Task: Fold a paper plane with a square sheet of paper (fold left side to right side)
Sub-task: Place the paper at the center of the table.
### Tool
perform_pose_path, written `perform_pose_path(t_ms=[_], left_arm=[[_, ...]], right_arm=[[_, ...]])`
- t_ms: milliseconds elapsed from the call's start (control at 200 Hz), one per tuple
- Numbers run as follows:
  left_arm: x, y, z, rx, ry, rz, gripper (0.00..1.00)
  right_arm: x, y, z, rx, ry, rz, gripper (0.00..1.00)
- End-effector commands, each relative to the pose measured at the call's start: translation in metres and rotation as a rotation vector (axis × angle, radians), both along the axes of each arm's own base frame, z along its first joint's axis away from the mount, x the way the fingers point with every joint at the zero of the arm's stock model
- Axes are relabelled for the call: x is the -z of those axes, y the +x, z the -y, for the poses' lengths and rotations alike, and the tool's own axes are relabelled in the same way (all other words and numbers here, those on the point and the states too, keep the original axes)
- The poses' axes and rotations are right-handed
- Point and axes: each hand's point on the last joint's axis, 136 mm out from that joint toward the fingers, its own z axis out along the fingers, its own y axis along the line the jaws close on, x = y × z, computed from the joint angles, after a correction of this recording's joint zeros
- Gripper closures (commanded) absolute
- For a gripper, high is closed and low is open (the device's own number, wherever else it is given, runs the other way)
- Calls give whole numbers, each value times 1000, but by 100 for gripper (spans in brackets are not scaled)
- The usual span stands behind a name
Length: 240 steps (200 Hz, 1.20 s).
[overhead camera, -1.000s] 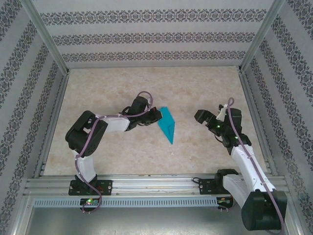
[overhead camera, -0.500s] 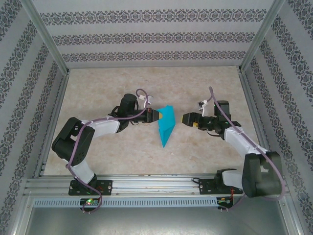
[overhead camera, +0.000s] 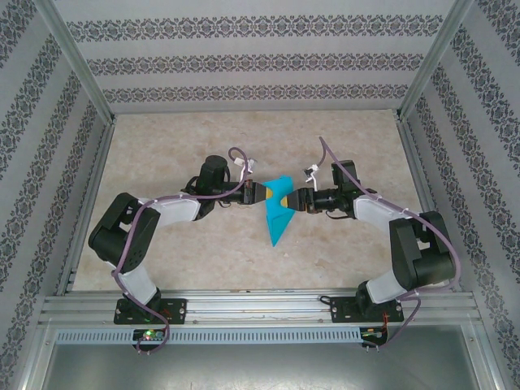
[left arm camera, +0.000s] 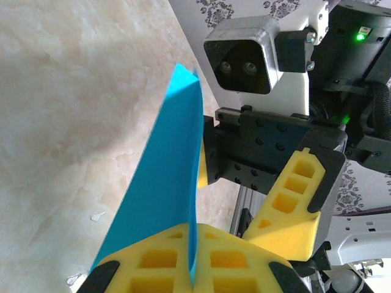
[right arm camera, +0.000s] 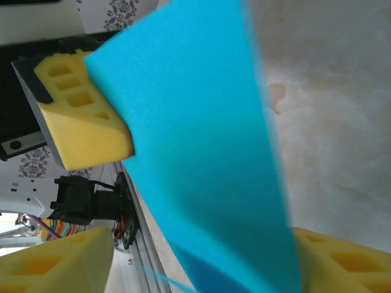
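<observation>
Over a pale marbled table [overhead camera: 203,260], the left arm [overhead camera: 162,210] and right arm [overhead camera: 382,213] reach in from opposite sides to meet above its middle; between them hangs the paper plane [overhead camera: 279,213], a turquoise dart already folded into layers, its wide end up at the pincers and its point angled down toward the near edge, apparently clear of the tabletop.

The left gripper [overhead camera: 258,194] is clamped on the sheet's wide end, its yellow foam pads [left arm camera: 122,271] pressed together with the blue edge pinched in the seam; the right gripper [overhead camera: 299,200] straddles the opposite edge with jaws apart, one foam finger [right arm camera: 61,262] on each side of the paper and daylight on both faces, so it has no hold of its own yet.

The paper looks featherlight, thin and limp; it should sag or twist if held by one corner, and a hard squeeze would likely leave stray dents; foam on plain paper ought to grip well enough; the safest purchase appears to be the stacked, creased layers near the wide end, where it is stiffest; the slim point [overhead camera: 276,241] is best left alone, since it would probably crumple first.
</observation>
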Motion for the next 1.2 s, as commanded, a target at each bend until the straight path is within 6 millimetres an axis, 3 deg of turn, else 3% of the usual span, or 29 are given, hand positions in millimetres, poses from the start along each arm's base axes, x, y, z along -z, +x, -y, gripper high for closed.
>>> perform_pose_path(t_ms=[0,500,819,934,1194], left_arm=[[2,3,-2,-9,-5,14,100],[24,-2,-10,-17,89,-23,100],[29,-3,-12,-26,103,-33,100],[35,-3,-18,-56,146,-20,73],[39,-2,-53,-178,351,46,48]], right_arm=[[-18,7,-4,-27,38,64,32],[-26,25,0,5,19,81,54],[-10,32,2,36,-21,29,84],[4,36,5,67,-61,-9,98],[51,39,15,145,-186,-147,100]])
